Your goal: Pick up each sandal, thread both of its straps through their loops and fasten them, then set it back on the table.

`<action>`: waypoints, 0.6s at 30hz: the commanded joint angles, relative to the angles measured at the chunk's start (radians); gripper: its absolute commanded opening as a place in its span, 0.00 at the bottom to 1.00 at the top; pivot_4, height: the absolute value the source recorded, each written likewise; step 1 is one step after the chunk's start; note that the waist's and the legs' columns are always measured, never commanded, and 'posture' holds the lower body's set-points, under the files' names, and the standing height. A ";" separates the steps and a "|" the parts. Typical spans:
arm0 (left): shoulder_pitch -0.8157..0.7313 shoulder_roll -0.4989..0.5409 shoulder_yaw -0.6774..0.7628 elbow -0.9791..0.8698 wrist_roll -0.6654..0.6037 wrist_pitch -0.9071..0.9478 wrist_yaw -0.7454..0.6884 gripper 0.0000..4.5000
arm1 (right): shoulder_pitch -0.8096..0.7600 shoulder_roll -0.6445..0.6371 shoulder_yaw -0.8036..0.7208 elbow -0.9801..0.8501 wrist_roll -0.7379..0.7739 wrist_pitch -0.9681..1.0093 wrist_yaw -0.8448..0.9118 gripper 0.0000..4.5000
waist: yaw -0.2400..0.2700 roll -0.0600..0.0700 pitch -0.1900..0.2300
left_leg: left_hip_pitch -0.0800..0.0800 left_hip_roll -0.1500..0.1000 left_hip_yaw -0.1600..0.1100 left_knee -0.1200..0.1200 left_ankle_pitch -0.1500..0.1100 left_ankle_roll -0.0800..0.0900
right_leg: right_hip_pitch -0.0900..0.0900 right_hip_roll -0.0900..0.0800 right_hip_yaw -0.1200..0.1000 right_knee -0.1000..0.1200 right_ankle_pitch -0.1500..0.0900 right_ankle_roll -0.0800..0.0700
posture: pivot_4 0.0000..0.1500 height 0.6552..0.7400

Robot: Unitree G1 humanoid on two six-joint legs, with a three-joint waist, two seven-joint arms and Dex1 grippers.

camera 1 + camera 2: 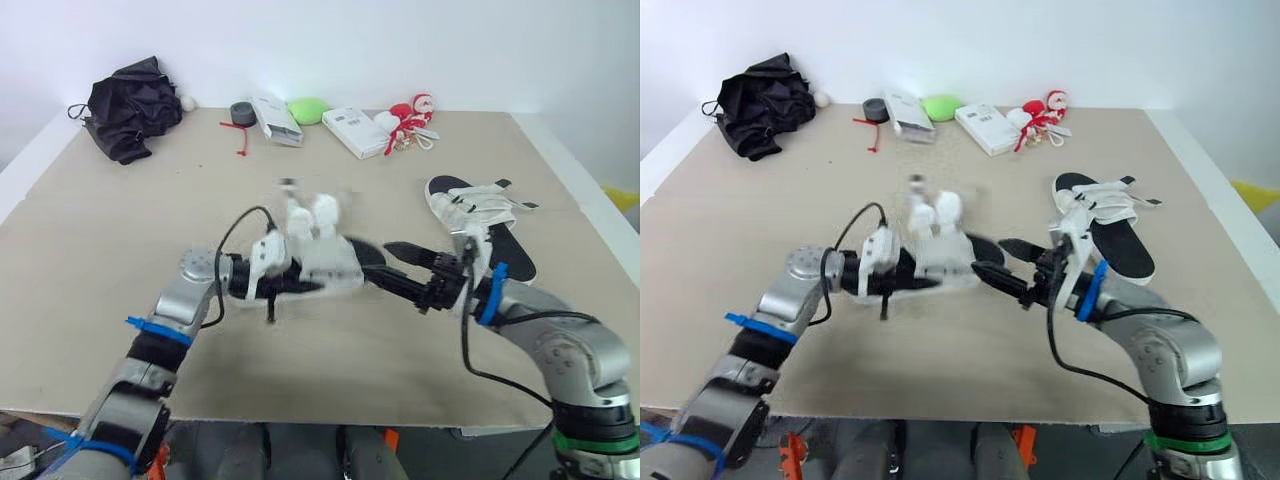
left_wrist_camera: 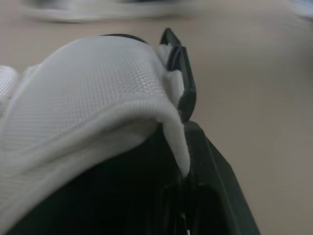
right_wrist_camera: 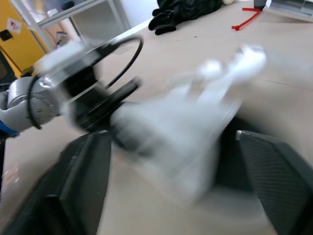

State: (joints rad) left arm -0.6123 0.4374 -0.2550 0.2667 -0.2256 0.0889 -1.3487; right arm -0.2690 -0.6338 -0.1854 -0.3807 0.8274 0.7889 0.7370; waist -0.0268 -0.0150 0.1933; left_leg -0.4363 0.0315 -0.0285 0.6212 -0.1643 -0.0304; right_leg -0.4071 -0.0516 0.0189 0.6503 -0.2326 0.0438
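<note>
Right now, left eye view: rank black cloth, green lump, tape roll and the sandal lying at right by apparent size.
1. black cloth and sandal: look alike, sandal nearer.
2. green lump.
3. tape roll.

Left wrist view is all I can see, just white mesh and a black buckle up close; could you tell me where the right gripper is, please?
Observer: The right gripper is open at one end of the sandal, opposite the left gripper.
Operator: Thank you. Is the left gripper actually holding it?
Observer: It looks shut on the sandal's other end, over the middle of the table.
Operator: And where is the other sandal, please?
Observer: The other sandal lies sole-down on the table beyond the right arm, on the robot's right.
</note>
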 commanded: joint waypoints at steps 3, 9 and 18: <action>0.002 0.046 -0.002 -0.024 -0.033 0.078 -0.062 0.00 | 0.030 -0.087 -0.087 0.000 0.079 -0.001 0.130 0.39 | 0.001 0.000 0.000 | 0.002 0.001 0.000 0.001 0.003 0.005 | 0.001 0.001 0.000 0.000 -0.001 0.004 | 1.00 1.00; 0.000 0.026 -0.019 -0.025 -0.026 0.062 -0.072 0.00 | 0.022 -0.162 0.013 0.059 0.014 -0.006 0.242 0.02 | 0.003 0.000 0.000 | 0.001 0.001 0.001 0.006 0.007 0.010 | 0.002 0.001 0.001 0.000 0.002 -0.001 | 1.00 1.00; -0.016 0.036 -0.024 0.021 -0.010 0.025 -0.117 0.00 | -0.168 -0.187 0.318 0.353 -0.289 -0.126 0.399 0.02 | 0.005 0.000 0.000 | -0.001 0.000 0.002 0.008 0.007 0.010 | 0.001 0.002 0.003 0.000 0.003 0.001 | 1.00 1.00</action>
State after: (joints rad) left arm -0.6258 0.4639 -0.2694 0.2830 -0.2363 0.1150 -1.4416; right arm -0.4055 -0.8211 0.1126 -0.0574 0.5838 0.7002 1.1006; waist -0.0222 -0.0149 0.1932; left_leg -0.4374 0.0316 -0.0268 0.6287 -0.1573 -0.0200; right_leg -0.4064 -0.0500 0.0224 0.6502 -0.2293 0.0459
